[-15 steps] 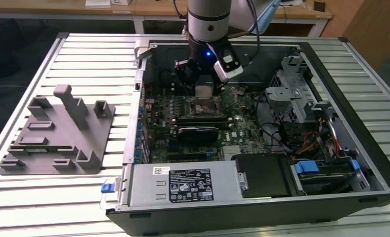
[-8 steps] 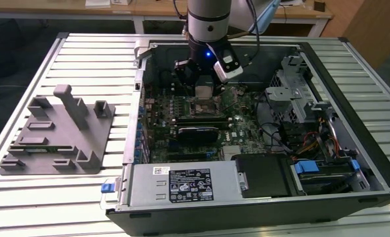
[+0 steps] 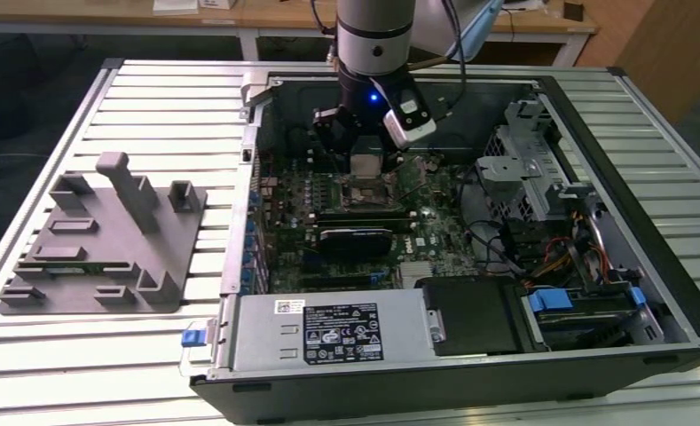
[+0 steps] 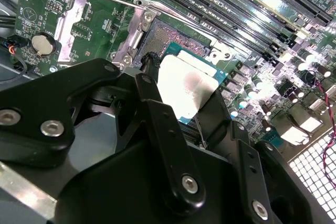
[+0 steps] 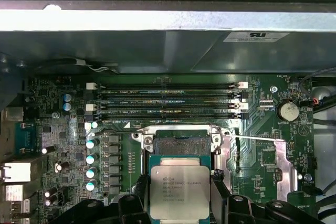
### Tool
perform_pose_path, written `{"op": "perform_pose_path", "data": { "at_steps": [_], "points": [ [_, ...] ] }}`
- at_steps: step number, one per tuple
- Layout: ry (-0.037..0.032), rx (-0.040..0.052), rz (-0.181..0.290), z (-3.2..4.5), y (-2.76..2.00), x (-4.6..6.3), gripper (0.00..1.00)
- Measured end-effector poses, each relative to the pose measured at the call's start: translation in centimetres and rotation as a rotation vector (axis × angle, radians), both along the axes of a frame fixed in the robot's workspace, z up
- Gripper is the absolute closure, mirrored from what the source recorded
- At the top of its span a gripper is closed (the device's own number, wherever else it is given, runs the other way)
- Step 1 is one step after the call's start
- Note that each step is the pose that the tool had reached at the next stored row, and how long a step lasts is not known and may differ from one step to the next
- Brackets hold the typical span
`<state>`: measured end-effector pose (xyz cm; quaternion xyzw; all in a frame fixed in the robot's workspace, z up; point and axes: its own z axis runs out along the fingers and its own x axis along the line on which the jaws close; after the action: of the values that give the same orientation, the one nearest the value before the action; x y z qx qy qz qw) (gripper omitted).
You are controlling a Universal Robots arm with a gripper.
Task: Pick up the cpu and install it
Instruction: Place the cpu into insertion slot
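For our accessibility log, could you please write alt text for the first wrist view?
The gripper holds the cpu, silver top facing the camera, close to the motherboard socket. Memory slots run beyond it.

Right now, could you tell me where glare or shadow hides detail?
In the second wrist view glare whitens the cpu; in the first wrist view the case edge is washed out; in the exterior view the case is dim inside.
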<state>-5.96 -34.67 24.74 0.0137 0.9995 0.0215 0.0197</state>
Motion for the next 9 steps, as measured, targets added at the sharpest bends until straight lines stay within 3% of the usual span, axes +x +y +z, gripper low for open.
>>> {"op": "perform_pose_path", "data": {
  "at_steps": [3,9],
  "points": [
    [0.0000,0.0000,-0.009,0.00,0.00,0.00,0.46],
    [0.0000,0.0001,-0.111,-0.01,0.00,0.00,0.46]
  ]
}}
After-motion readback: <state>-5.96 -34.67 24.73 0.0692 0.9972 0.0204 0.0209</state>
